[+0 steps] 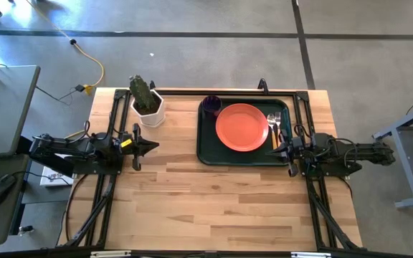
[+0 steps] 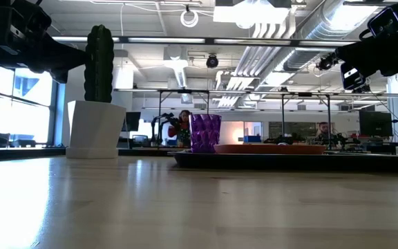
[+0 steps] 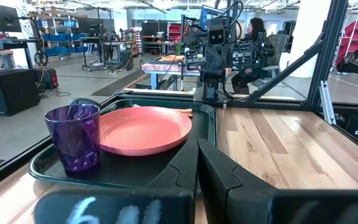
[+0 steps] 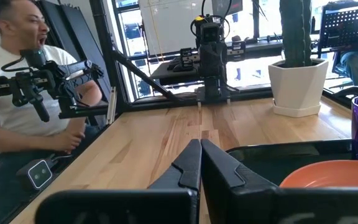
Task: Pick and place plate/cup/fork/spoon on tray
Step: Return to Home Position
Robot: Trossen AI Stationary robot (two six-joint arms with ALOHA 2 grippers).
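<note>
The dark green tray (image 1: 206, 154) lies on the table's far right part. On it rest the orange-red plate (image 1: 241, 127), the dark purple cup (image 1: 211, 105) at its far left corner, and the fork (image 1: 272, 122) and spoon (image 1: 279, 132) along its right side. The plate (image 3: 143, 129) and cup (image 3: 73, 137) also show in the left wrist view. My left gripper (image 1: 152, 145) is shut and empty at the table's left, near the cactus pot. My right gripper (image 1: 277, 150) is shut and empty over the tray's near right corner.
A white pot with a green cactus (image 1: 146, 100) stands at the table's far left. A dark frame runs along the table's far and side edges. Bare wood (image 1: 214, 208) fills the near half. A person (image 4: 17, 93) sits beyond the table's near side.
</note>
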